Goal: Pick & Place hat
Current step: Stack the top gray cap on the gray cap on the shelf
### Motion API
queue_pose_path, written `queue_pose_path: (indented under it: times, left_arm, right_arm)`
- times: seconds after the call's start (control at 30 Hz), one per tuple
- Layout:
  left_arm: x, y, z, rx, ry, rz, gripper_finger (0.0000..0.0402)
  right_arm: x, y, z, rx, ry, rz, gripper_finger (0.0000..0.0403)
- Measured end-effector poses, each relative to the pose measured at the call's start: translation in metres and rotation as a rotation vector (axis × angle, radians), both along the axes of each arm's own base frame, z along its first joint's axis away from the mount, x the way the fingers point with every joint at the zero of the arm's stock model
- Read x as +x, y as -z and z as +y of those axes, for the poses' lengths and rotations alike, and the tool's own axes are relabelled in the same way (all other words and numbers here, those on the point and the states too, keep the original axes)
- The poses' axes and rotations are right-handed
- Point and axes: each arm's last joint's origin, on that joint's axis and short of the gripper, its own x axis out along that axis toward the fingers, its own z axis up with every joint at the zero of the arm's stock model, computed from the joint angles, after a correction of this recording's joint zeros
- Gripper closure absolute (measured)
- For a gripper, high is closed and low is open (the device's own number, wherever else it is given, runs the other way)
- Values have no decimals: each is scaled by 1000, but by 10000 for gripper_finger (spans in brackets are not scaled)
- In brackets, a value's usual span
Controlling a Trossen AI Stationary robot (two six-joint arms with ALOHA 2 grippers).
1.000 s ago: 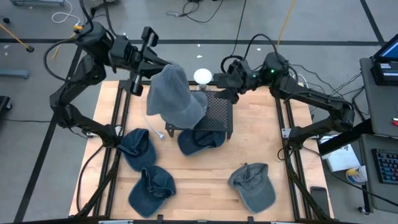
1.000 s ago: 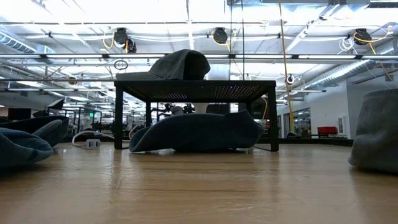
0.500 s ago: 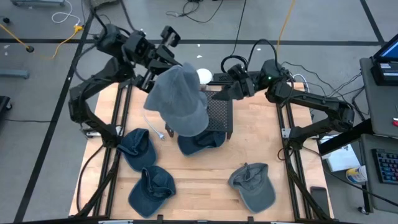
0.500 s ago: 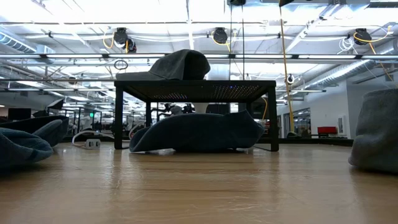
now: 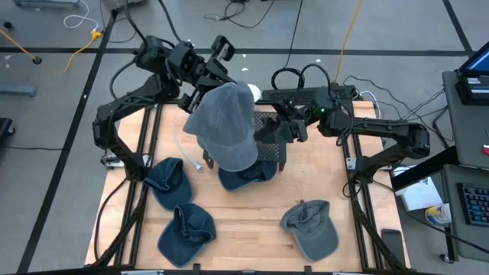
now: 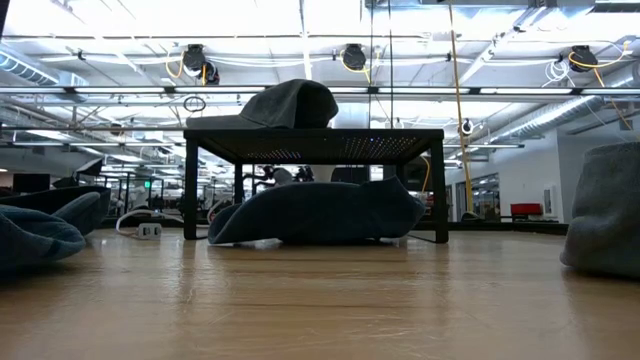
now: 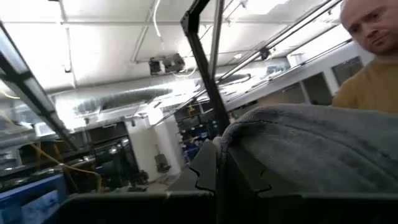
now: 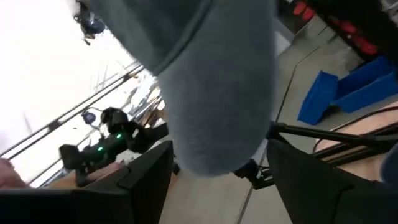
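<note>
My left gripper is shut on a grey hat, which it holds high over the far middle of the table. In the right wrist view this hat hangs between the fingers of my open right gripper, which stand on either side of the brim without visibly touching it. Below is a black stand. A dark grey hat rests on the stand's top. A blue hat lies on the table under it. My left gripper pinches the grey hat's edge between its two shut fingers, which slant upward from the table's far left. The hat is lifted clear and drapes away from the fingers, hanging slack over the stand.
Two blue hats lie near left on the table and a grey one near right. A white ball shows behind the held hat. A person stands off the table's near side.
My left gripper has swung toward the table's right and tipped, carrying the grey hat over the stand. My right gripper has rolled and come toward the near edge, up to the hanging hat. The hats on and under the stand have stayed put.
</note>
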Motion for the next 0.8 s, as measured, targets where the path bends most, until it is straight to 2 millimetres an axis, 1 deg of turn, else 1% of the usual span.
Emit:
queue_pose_path:
  times: [0.17, 0.3, 0.47, 0.57, 0.8]
  left_arm:
    - [1, -1, -5, -3, 21, -21, 390]
    - [1, -2, -9, -3, 29, -24, 390]
    - [3, -1, -12, 14, 24, -40, 390]
    - [3, -1, -12, 14, 19, -42, 390]
    - [3, -1, -12, -3, 35, -16, 390]
  right_arm:
    - [0, 0, -3, -13, 75, -19, 149]
    - [0, -1, -4, 33, 64, -2, 149]
    - [7, -2, 11, 27, -10, -78, 149]
    - [8, -7, 19, 47, -70, -149, 149]
    - [6, -11, 22, 62, -94, -181, 153]
